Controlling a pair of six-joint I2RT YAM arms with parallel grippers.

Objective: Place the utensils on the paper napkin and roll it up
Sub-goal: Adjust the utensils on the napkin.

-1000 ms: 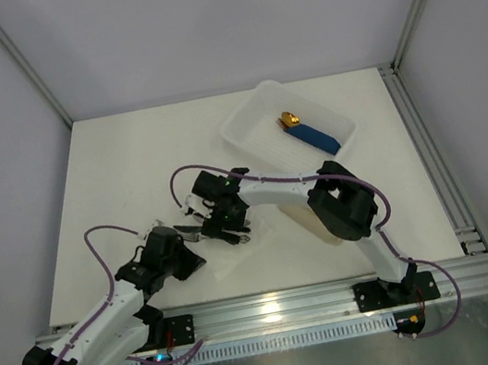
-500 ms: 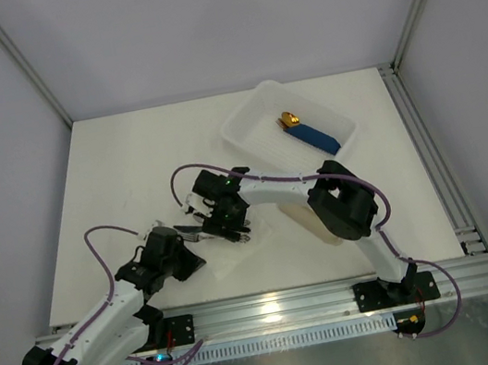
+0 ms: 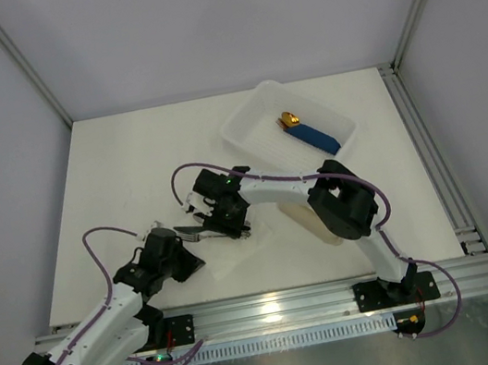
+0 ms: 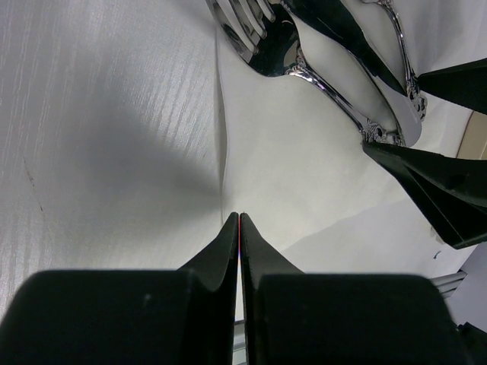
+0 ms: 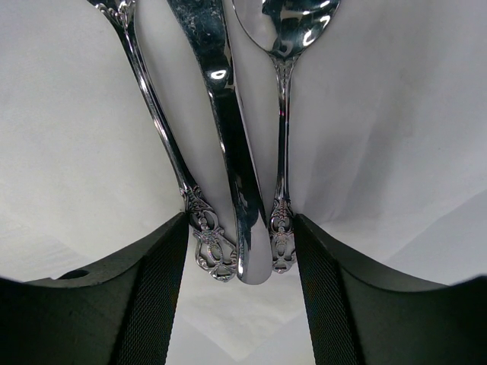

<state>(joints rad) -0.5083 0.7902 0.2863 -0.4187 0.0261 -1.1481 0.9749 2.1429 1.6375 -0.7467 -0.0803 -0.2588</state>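
The right gripper [image 5: 240, 222] has been drawing its jaws in over the last second, and they now sit against the outer handles of the utensils [image 5: 242, 194], with no gap that I can see on either side. It is grasping the bunch by the handle ends. The knife [image 5: 227, 114] lies in the middle, the spoon [image 5: 294, 23] to its right, and a third ornate handle to its left. All three run straight out ahead of the fingertips, side by side.

Beneath and ahead of those fingers the paper napkin [image 5: 72, 144] is spread flat, and the cutlery lies on it. From above, the arm has barely shifted, so the narrowing of the jaws is the real change.

The left gripper [image 4: 239, 219] is clenched tight, its tips meeting right at the napkin's edge, where the sheet borders the bare table [image 4: 91, 114]. I cannot tell whether any paper is caught between them. The fork [image 4: 255, 38] tines lie ahead of it and slightly to the right.

My reading is that the placing is all but done. The squeeze looks meant to gather the three pieces into a neat bundle so that rolling can begin, and that has not yet started
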